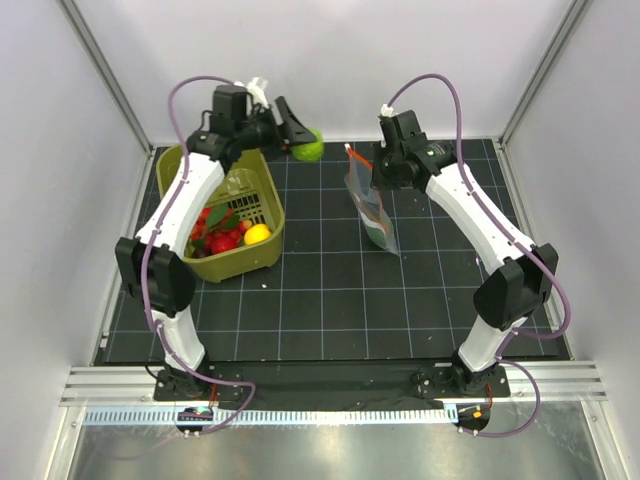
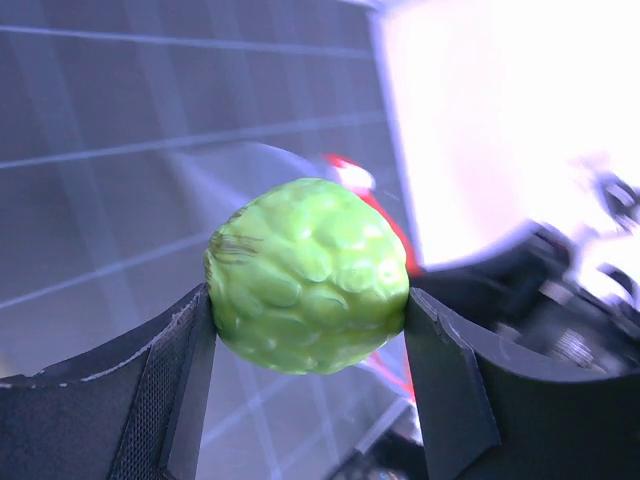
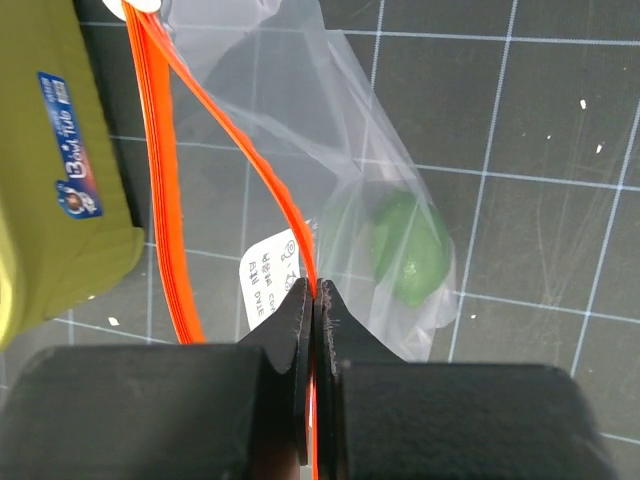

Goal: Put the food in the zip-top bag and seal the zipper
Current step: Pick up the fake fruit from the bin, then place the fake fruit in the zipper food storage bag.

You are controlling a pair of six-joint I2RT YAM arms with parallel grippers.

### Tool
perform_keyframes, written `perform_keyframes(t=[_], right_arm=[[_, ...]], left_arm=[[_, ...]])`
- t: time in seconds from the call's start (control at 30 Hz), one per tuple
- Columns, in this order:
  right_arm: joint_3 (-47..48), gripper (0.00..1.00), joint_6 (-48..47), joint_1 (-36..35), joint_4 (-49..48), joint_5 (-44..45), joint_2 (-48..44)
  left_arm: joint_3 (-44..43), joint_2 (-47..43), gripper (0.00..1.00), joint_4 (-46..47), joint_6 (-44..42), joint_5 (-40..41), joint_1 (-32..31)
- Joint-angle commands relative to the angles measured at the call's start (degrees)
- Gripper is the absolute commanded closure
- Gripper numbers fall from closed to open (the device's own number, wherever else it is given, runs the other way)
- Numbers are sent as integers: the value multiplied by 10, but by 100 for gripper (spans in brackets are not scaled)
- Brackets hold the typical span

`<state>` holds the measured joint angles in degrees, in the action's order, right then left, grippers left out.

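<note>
We see a black counter point(image 1: 330, 300) ruled with a thin white grid. An olive-green basket point(image 1: 235, 265) sits on its left rear part, one long side close to the counter's left edge, and a tiny white speck point(image 1: 262, 283) lies on the squares just in front of the basket. A clear bag point(image 1: 372, 215) hangs over the middle-right squares, and we cannot tell whether its lower corner touches the counter.
</note>
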<state>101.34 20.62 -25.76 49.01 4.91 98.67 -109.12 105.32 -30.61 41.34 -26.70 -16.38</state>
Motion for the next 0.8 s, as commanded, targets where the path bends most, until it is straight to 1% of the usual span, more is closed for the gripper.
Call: perform_keyframes(t=[0.0, 0.07, 0.27, 0.47, 0.73, 0.77], right_arm=[[37, 99, 19, 2, 13, -10, 2], [37, 99, 22, 2, 20, -10, 3], [36, 99, 28, 2, 20, -12, 7], [39, 99, 41, 6, 15, -21, 3], [36, 99, 64, 21, 10, -33, -2], [36, 99, 65, 22, 9, -34, -3]], left_arm=[[-1, 2, 57, 105, 61, -74, -47], [2, 9, 57, 137, 82, -89, -66], [14, 2, 57, 178, 125, -100, -93], [81, 9, 59, 245, 177, -104, -118], [145, 24, 61, 238, 176, -107, -124], [146, 33, 62, 212, 169, -106, -128]])
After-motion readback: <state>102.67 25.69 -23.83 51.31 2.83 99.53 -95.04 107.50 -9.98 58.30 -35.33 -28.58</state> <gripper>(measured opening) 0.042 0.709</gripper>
